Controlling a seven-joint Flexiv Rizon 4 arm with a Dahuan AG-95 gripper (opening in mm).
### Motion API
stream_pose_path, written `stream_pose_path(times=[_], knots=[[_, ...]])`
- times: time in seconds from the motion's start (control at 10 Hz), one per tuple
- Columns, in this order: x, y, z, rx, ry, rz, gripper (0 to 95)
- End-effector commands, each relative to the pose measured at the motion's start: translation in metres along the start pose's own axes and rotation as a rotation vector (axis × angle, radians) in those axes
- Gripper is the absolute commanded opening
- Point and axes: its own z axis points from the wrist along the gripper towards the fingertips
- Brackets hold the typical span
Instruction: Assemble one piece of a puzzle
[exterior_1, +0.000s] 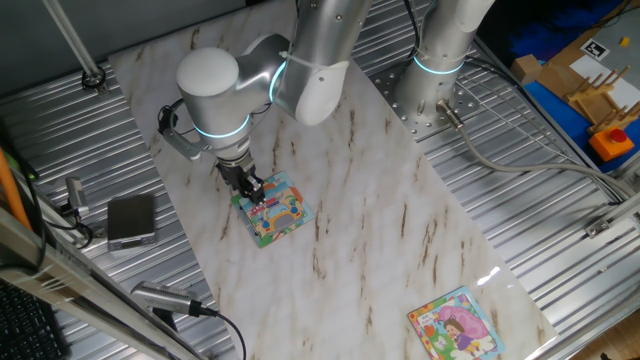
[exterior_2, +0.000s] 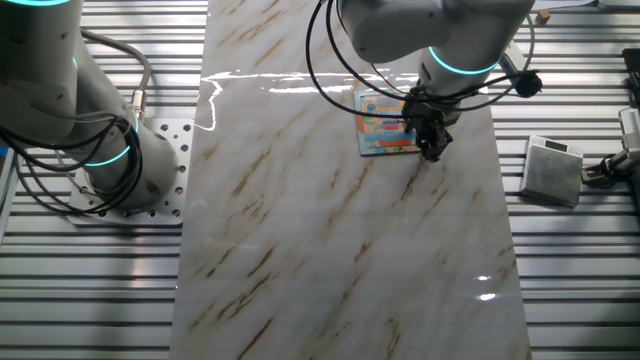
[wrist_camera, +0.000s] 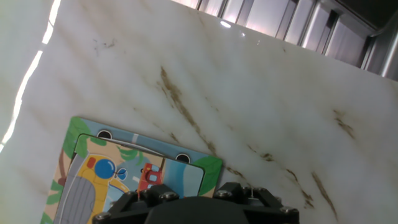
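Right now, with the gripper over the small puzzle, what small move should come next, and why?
Probably a short, slow descent: the gripper hangs over the puzzle near its edge. The piece can be seen in the hand view, but seating cannot be confirmed.

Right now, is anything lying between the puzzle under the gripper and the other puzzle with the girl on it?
No. In one fixed view, only bare marble tabletop lies between the puzzle and the girl puzzle.
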Motion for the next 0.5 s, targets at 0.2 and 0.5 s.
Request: stream_pose_path(times=[0.2,0.5], knots=[[-0.0016,0.0009,0.0015,0.000,0.002,0.001,57.0],[-0.0015,0.0011,0.0010,0.002,0.003,-0.004,57.0]])
